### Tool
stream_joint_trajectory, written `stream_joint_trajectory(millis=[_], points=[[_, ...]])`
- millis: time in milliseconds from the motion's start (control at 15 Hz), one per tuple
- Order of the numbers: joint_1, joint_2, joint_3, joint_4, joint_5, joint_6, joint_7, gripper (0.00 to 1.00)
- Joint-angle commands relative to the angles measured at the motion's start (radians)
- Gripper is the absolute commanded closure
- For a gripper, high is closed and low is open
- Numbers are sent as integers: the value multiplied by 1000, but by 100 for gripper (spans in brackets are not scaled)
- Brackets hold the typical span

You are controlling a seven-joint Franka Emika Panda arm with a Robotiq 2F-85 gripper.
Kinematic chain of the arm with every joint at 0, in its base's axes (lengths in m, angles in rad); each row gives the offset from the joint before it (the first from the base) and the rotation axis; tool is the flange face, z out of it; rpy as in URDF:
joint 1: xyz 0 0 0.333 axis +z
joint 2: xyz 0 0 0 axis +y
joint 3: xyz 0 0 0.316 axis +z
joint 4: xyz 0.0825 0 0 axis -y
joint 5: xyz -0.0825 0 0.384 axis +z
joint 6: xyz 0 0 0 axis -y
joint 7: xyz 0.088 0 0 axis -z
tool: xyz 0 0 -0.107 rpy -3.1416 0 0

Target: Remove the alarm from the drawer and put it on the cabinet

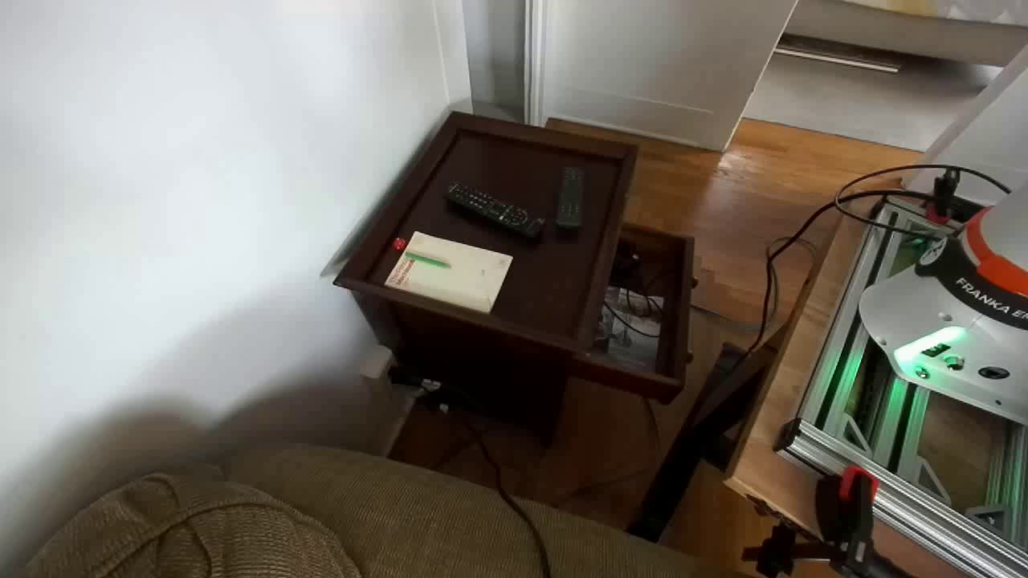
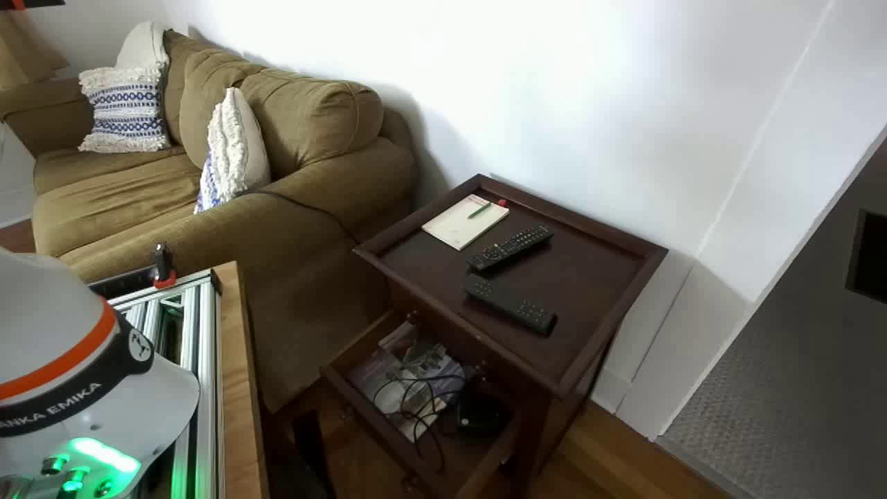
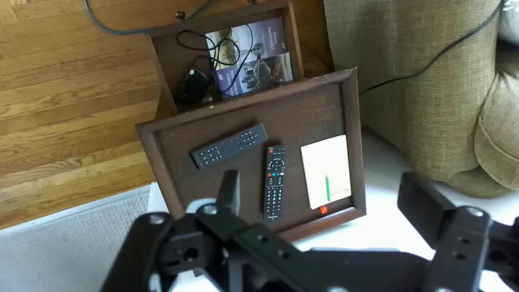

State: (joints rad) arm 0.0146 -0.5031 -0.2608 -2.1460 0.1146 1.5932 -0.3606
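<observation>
The alarm is a small black block with a black cord. It lies inside the pulled-out drawer, in the corner near the cabinet. It also shows in an exterior view, in the drawer below the cabinet. In an exterior view the drawer stands out from the cabinet, and the alarm is too dark to make out clearly. My gripper is open and empty, high above the cabinet top. Neither exterior view shows the gripper.
On the cabinet top lie two black remotes, a pale booklet with a green pencil, and a small red item. Printed booklets lie in the drawer under the looped cord. A sofa and a wall stand beside the cabinet.
</observation>
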Motion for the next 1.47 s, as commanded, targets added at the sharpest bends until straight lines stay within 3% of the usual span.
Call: stream_joint_trajectory(millis=[0, 667, 733, 1067, 1400], points=[[-27, 5, 20, 3, 10, -3, -10, 0], [-28, 5, 21, 3, 10, -3, -10, 0], [-35, -15, 33, -54, 7, 132, 4, 0], [-59, -68, 85, -291, -21, 554, 37, 0], [-92, -17, 121, -588, -98, 934, 87, 0]])
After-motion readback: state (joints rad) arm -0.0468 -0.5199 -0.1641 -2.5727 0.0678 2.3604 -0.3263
